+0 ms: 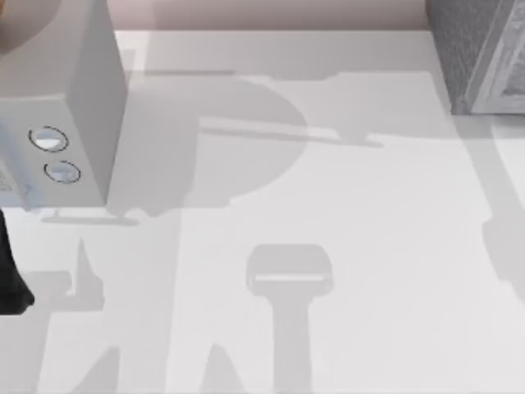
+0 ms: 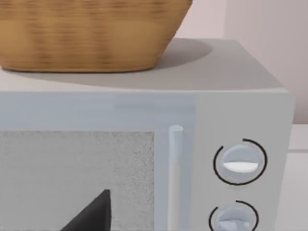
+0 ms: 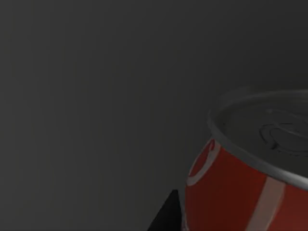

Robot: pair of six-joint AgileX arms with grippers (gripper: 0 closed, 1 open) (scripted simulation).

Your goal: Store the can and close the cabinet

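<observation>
The can point(image 3: 250, 187) fills the near corner of the right wrist view, with its silver top and red band with white lettering showing. Dark grey surroundings lie all around it. One dark fingertip point(image 3: 167, 216) of my right gripper shows right beside the can; whether it touches the can I cannot tell. The grey speckled cabinet point(image 1: 480, 57) stands at the table's far right corner in the top view. A dark part of my left arm point(image 1: 11, 275) sits at the table's left edge, and one of its fingertips point(image 2: 94, 214) points at a microwave's door.
A grey microwave point(image 1: 70, 98) with two round dials point(image 1: 54, 153) stands at the far left. A woven basket point(image 2: 91, 33) rests on its top, and its door handle point(image 2: 174, 173) is vertical. Arm shadows cross the white table point(image 1: 344, 213).
</observation>
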